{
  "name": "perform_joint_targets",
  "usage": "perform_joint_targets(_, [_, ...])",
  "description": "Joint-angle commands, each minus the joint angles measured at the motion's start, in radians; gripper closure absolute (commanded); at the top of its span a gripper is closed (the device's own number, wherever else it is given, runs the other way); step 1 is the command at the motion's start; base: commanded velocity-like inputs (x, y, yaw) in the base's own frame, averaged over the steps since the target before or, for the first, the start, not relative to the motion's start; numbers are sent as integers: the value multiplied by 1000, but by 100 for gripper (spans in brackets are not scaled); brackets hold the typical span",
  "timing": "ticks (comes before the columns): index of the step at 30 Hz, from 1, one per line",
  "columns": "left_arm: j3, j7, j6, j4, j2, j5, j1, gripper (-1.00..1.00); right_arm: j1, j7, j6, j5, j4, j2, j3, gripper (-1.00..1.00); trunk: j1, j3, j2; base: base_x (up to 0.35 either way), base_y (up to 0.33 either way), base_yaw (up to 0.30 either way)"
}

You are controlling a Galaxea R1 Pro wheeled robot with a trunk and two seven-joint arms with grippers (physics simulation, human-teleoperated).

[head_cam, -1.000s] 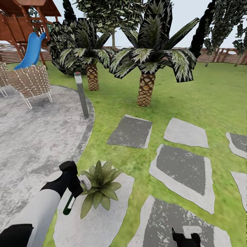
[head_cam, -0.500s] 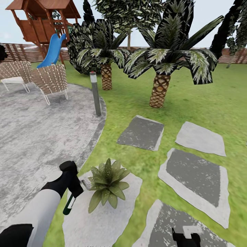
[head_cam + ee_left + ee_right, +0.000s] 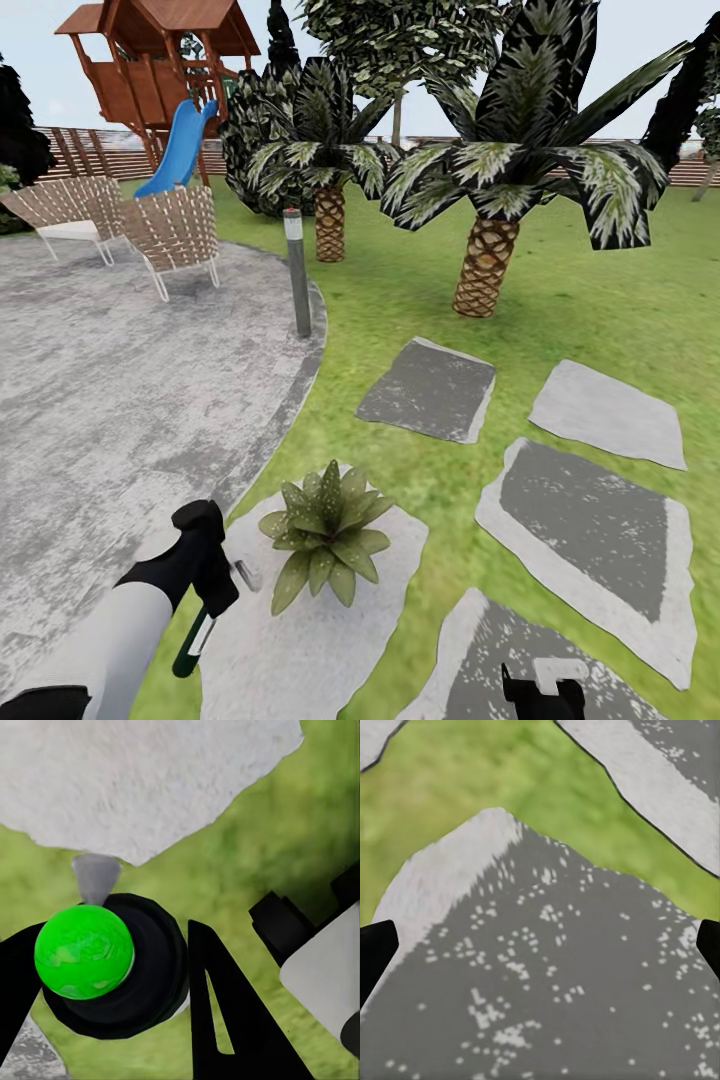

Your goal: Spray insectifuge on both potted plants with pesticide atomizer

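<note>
One potted plant (image 3: 325, 528), a low rosette of speckled olive leaves, sits on a pale stepping stone (image 3: 300, 640) in the head view's lower middle. The second potted plant is out of view. My left gripper (image 3: 214, 590) is shut on the pesticide atomizer (image 3: 193, 640), just left of the plant; the dark-green body hangs down and its pale trigger head (image 3: 246, 575) points toward the leaves without touching them. In the left wrist view the atomizer's green round end (image 3: 84, 952) sits between my black fingers (image 3: 221, 1020). My right gripper (image 3: 545, 690) is open over a grey stone (image 3: 547, 982).
A round grey paved patch (image 3: 110, 400) lies to the left, with a short light post (image 3: 298, 272) at its edge and wicker chairs (image 3: 175, 235) behind. Two palms (image 3: 487, 265) stand on the lawn ahead. Stepping stones (image 3: 590, 530) spread right. A playset with a slide (image 3: 180, 150) stands by the fence.
The whole picture has shifted right, so the camera has turned left. My left gripper with the atomizer has dropped a little, and the trigger head now stands clear of the plant's leaves.
</note>
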Motion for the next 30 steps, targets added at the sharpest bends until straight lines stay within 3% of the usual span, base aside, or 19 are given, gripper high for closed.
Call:
perform_joint_targets(1, [4,-7,10,-1,-1,-4,0,100,-1,-4,-4,11,2,0,-6,-100,0,-1,0,0,0,0])
perform_joint_targets(7, [3,29,10,7,-5,33,1,100,-1,-4,-4,11,2,0,-6,-100,0,-1,0,0,0,0])
perform_joint_targets(9, [3,61,10,24,-13,57,2,100,-1,-4,-4,11,2,-1,-6,-100,0,-1,0,0,0,0])
perform_joint_targets(10, [3,120,9,40,-30,88,1,100,-1,-4,-4,11,2,-1,-6,-100,0,-1,0,0,0,0])
perform_joint_targets(11, [3,136,10,44,-34,97,1,100,-1,-4,-4,11,2,-1,-6,-100,0,-1,0,0,0,0])
perform_joint_targets(14, [6,154,10,79,-35,118,1,100,-1,-3,-4,11,2,-2,-6,-100,0,-1,0,0,0,0])
perform_joint_targets(15, [19,189,9,123,-35,131,3,100,-1,-3,-4,11,2,-1,-6,-100,0,-1,0,0,0,0])
perform_joint_targets(23, [60,230,9,162,-28,152,3,100,-1,-3,-4,11,2,-1,-6,-100,0,-1,0,4,0,0])
perform_joint_targets(30, [68,296,9,180,-26,154,3,100,-1,-3,-4,11,2,-1,-6,-100,0,-1,0,216,0,0])
